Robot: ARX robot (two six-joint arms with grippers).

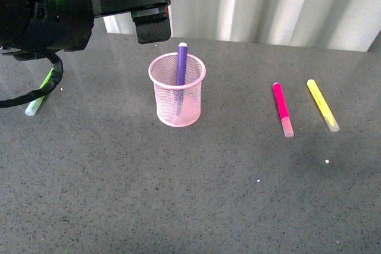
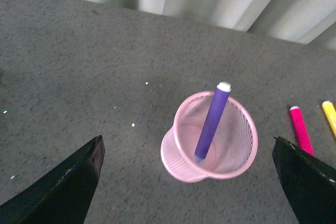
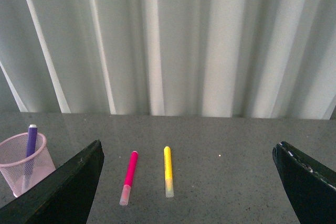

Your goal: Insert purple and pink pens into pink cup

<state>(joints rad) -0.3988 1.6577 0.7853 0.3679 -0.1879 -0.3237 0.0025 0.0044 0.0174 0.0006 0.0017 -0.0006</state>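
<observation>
One green marker (image 1: 39, 95) lies half hidden behind the left arm (image 1: 47, 10).

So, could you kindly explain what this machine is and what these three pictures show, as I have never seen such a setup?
It is a robot with two arms, each ending in a grasping tool. The front picture is taken from its body; the black left arm's tool hangs above a light pink wire-mesh cup. The other two come from cameras on each wrist. Both tools are open and hold nothing; the right tool shows only in its own wrist picture. On the grey speckled table, a deep purple marker stands in the cup. A magenta pink marker and a yellow marker lie to its right, and a lime green marker lies far left.
</observation>
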